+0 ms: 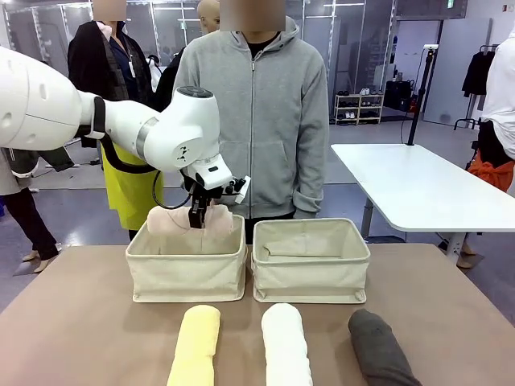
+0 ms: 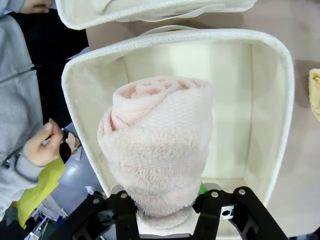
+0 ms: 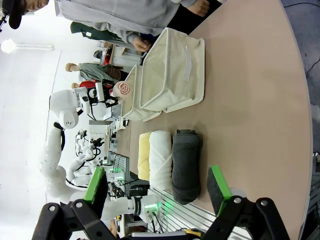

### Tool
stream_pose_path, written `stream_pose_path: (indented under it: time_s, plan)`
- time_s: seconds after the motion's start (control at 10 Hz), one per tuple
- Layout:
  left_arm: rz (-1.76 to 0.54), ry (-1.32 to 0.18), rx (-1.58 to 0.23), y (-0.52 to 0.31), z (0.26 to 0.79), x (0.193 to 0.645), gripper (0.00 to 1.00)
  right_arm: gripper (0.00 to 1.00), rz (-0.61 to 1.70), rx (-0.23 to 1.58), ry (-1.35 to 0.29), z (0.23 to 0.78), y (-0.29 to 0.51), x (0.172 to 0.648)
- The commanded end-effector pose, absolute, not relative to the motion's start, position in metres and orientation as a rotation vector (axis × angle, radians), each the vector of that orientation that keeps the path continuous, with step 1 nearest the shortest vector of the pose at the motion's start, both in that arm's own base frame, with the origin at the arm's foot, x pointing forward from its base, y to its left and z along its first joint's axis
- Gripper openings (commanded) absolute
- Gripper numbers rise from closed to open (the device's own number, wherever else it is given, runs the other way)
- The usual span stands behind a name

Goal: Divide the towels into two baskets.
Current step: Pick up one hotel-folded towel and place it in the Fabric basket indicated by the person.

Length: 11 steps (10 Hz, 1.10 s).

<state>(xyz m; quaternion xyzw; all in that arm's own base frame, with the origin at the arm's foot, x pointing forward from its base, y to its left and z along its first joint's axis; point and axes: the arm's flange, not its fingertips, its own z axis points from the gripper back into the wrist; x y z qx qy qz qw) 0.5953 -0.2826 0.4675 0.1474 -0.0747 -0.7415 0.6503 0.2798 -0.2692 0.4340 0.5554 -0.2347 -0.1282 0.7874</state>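
Note:
My left gripper (image 1: 197,215) is shut on the pale pink towel (image 1: 181,220), holding it level over the left basket (image 1: 187,277). In the left wrist view the pink towel (image 2: 157,145) sticks out from between the jaws of the left gripper (image 2: 167,216), with the left basket's (image 2: 272,100) inside below it. The right basket (image 1: 310,273) stands beside it. The yellow towel (image 1: 195,346), white towel (image 1: 286,347) and dark grey towel (image 1: 380,350) lie in a row near the front edge. My right gripper (image 3: 157,186) hangs open above the table, nothing between its fingers, looking at the dark grey towel (image 3: 185,165).
A person in a grey hoodie (image 1: 253,121) stands just behind the baskets at the far side. A white table (image 1: 418,185) stands at the back right. Bare tabletop (image 1: 72,305) lies left and right of the baskets and towels.

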Motion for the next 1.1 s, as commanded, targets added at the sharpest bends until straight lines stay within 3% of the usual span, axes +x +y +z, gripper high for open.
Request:
stream_pose_path:
  time_s: [0.0,0.2,0.5,1.0]
  plan:
    - [-1.712,-0.136,0.305,-0.284,0.472,0.606,0.39,1.00,-0.273,1.205,-0.517,0.437,-0.269,0.279]
    - [-1.706,-0.111,0.287,-0.281,0.461,0.611,0.42,1.00,-0.273,1.205,-0.517,0.437,-0.269,0.279]
    - [-1.709,-0.104,0.276,-0.282,0.454,0.612,1.00,1.00,-0.273,1.205,-0.517,0.437,-0.269,0.279]
    - [-1.672,-0.109,0.284,-0.277,0.459,0.601,1.00,1.00,-0.273,1.205,-0.517,0.437,-0.269,0.279]
